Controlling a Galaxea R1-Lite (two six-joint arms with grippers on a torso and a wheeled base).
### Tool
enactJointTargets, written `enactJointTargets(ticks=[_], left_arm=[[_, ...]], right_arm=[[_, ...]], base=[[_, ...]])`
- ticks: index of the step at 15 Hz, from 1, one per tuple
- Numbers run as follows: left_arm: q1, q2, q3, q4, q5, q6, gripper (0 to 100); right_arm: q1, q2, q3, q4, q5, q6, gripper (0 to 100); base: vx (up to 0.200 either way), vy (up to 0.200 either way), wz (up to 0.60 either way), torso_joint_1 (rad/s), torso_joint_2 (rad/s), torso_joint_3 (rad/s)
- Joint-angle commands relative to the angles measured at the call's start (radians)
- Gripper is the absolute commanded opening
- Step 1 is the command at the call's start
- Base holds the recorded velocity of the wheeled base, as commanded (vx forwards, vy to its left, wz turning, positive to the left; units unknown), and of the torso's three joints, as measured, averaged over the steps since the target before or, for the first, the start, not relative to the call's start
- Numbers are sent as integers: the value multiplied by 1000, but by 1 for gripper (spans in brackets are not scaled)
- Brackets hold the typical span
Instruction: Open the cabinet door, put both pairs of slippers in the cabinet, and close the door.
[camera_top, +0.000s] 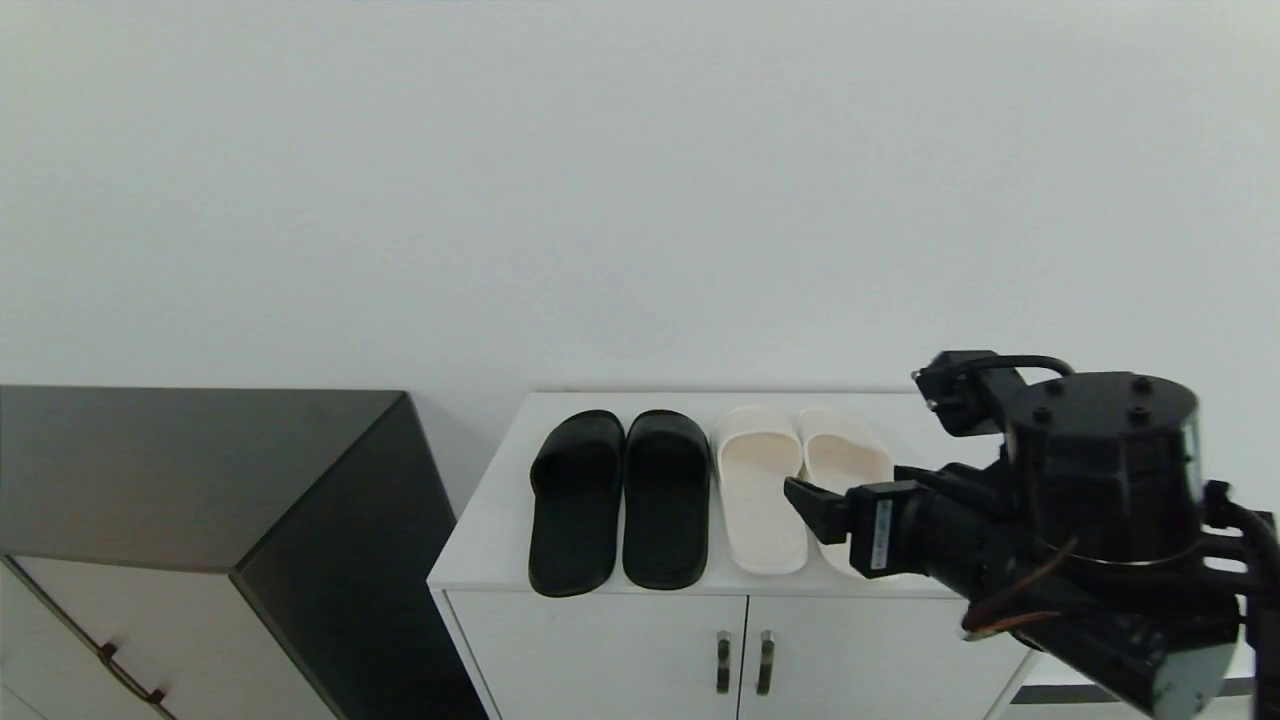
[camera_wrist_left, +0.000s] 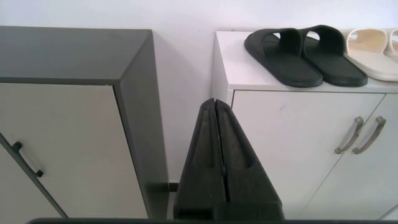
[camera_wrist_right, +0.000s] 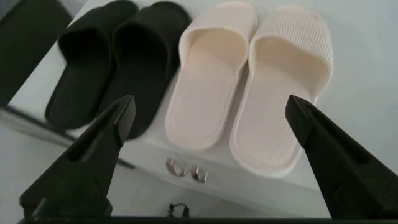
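A pair of black slippers (camera_top: 620, 500) and a pair of cream slippers (camera_top: 790, 485) lie side by side on top of the white cabinet (camera_top: 480, 540). Its two doors are closed, with metal handles (camera_top: 743, 661) at the centre seam. My right gripper (camera_top: 812, 510) hovers open above the front of the cream slippers (camera_wrist_right: 249, 87), in front of the cabinet top. In the right wrist view the right gripper (camera_wrist_right: 210, 106) has its fingers spread wide with nothing between them. My left gripper (camera_wrist_left: 214, 102) is shut and empty, low and to the left of the white cabinet (camera_wrist_left: 292, 124).
A dark grey cabinet (camera_top: 200, 470) with a cream front and a black handle (camera_top: 130, 680) stands to the left of the white one, a narrow gap between them. A plain white wall rises behind both.
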Motion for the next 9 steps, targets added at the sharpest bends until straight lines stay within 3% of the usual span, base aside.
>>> enactJointTargets(ticks=[1, 5, 9], left_arm=[[0, 0, 0, 0, 0, 0, 0], [0, 0, 0, 0, 0, 0, 0], [0, 0, 0, 0, 0, 0, 0]], right_arm=[[8, 137, -87, -3, -32, -4, 100], [-19, 263, -145, -7, -131, 2, 100], [-52, 289, -145, -15, -139, 1, 100]], base=[[0, 0, 0, 0, 0, 0], [0, 0, 0, 0, 0, 0], [0, 0, 0, 0, 0, 0]])
